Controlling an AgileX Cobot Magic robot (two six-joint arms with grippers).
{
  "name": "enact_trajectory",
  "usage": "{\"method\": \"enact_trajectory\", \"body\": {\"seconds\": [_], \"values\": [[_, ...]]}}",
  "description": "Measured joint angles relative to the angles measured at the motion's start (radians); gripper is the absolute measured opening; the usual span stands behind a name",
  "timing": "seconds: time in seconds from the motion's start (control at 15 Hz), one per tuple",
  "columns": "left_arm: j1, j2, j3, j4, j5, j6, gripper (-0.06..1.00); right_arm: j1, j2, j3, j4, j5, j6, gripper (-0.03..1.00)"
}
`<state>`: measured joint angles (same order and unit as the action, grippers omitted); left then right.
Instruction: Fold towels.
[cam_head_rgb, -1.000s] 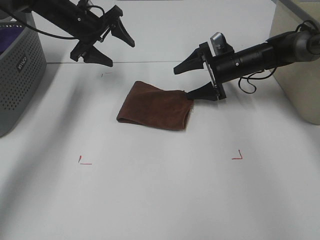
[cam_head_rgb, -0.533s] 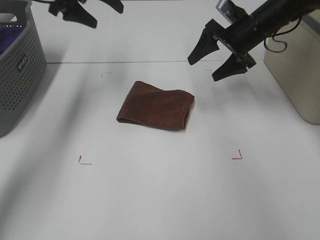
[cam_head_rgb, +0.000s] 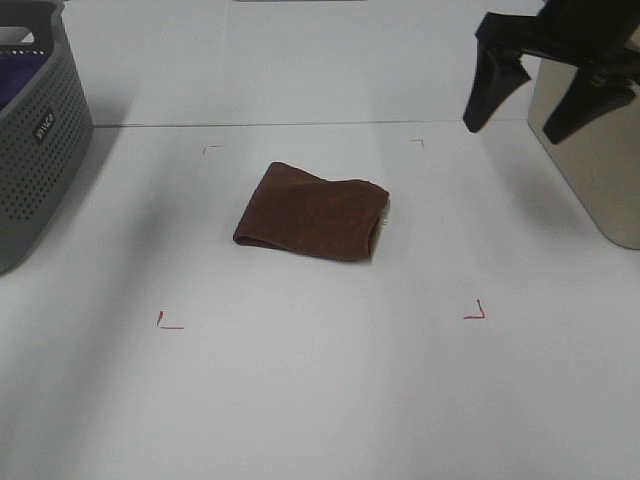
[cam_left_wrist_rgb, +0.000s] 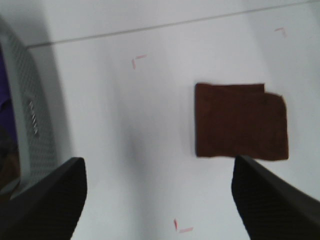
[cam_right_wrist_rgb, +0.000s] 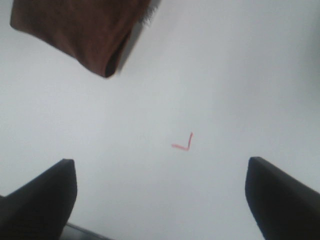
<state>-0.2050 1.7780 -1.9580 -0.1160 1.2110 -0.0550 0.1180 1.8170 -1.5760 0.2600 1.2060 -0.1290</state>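
Note:
The towel (cam_head_rgb: 312, 212) is a dark reddish-brown cloth lying folded into a small rectangle on the white table, flat and untouched. It also shows in the left wrist view (cam_left_wrist_rgb: 241, 127) and in the right wrist view (cam_right_wrist_rgb: 75, 30). My right gripper (cam_head_rgb: 512, 130) is open and empty, raised at the far right, well away from the towel; its wrist view (cam_right_wrist_rgb: 160, 161) shows bare table between the jaws. My left gripper (cam_left_wrist_rgb: 159, 162) is open and empty high above the table, and is out of the exterior view.
A grey perforated basket (cam_head_rgb: 35, 130) with a purple cloth (cam_head_rgb: 20, 75) stands at the left edge. A beige box (cam_head_rgb: 600, 160) stands at the right. Red corner marks (cam_head_rgb: 170, 323) (cam_head_rgb: 475, 312) lie in front of the towel.
My right gripper left the towel's right edge and rose away to the far right. My left gripper lifted out of the top left of the exterior view. The towel stayed put.

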Motion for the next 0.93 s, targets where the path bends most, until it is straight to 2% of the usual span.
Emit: {"method": "enact_trajectory", "body": {"seconds": [0.07,0.13,0.27,0.47,0.67,0.93], "values": [[0.000,-0.100,0.145,0.030,0.001,-0.015,0.76,0.000,-0.090,0.093,-0.023,0.005,0.001,0.86],[0.000,-0.286,0.401,0.066,0.004,-0.040,0.76,0.000,-0.264,0.282,-0.054,0.005,0.001,0.86],[0.000,-0.504,0.647,0.073,0.004,-0.049,0.76,0.000,-0.466,0.484,-0.068,-0.023,0.001,0.86],[0.000,-0.818,0.943,0.073,0.006,-0.050,0.76,0.000,-0.764,0.780,-0.111,-0.069,0.001,0.86],[0.000,-1.150,1.176,0.074,-0.014,-0.044,0.76,0.000,-1.073,0.976,-0.196,-0.072,0.001,0.86],[0.000,-1.490,1.349,0.069,-0.077,0.055,0.76,0.000,-1.370,1.038,-0.205,-0.095,0.001,0.86]]}}
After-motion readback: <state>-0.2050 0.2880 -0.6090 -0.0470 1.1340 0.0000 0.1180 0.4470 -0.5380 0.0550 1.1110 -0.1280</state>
